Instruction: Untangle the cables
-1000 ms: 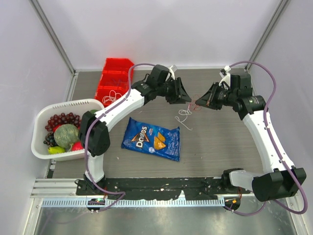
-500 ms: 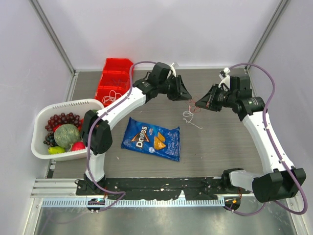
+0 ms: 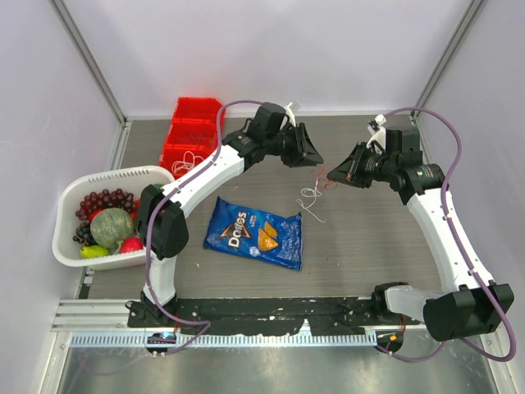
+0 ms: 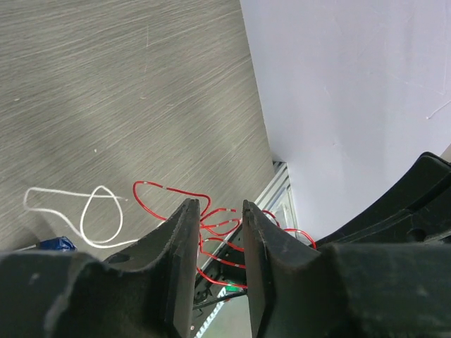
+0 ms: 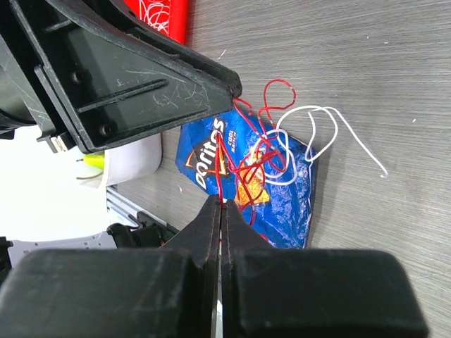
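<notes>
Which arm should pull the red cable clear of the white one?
Probably right: the right tool is shut on the red cable, while the left tool shows a gap around it.

Red cable (image 4: 163, 187) inside parted left hand (image 4: 218, 208)

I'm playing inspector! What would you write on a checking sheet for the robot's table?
Surface: grey wood-grain table.
Job's things: thin red cable hangs in loops between both grippers; thin white cable loops beside it, seemingly tangled with it.
Clutter: blue Doritos chip bag; white plastic basket of fruit; red plastic bins holding another white cord.
Grippers: left gripper jaws a little apart, red strands between them; right gripper jaws shut on the thin red cable.
Cables: thick purple hoses run along both arms.
Surroundings: white walls; metal rail at the near edge.
</notes>
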Robot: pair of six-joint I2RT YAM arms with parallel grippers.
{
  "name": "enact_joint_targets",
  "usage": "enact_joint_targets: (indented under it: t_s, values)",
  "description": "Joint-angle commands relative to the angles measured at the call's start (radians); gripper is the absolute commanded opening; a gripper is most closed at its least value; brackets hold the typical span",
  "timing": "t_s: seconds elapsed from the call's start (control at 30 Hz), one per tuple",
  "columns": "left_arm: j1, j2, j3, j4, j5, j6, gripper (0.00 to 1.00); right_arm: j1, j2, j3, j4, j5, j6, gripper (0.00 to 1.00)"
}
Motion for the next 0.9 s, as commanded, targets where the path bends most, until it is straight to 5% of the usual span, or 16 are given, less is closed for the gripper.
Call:
enact_joint_targets:
  t_s: [0.0,0.2,0.53,0.7,0.87]
  values:
    - [-0.001,-0.024,-0.024,0.043,0.009,-0.015,0.35,0.000,-0.028,0.019,0.038,-0.020,0.008,0.01]
    - [-0.002,-0.021,-0.061,0.069,0.030,-0.044,0.34,0.000,-0.028,0.016,0.039,-0.020,0.005,0.01]
    - [-0.005,-0.030,-0.061,0.091,0.042,-0.050,0.14,0.000,-0.031,0.008,0.041,-0.019,0.008,0.01]
    - [-0.005,-0.040,-0.066,0.077,0.049,-0.058,0.38,0.000,-0.032,0.014,0.041,-0.013,0.006,0.01]
    - [-0.005,-0.105,-0.149,0.088,0.016,-0.030,0.44,0.000,-0.029,0.012,0.039,-0.011,0.005,0.01]
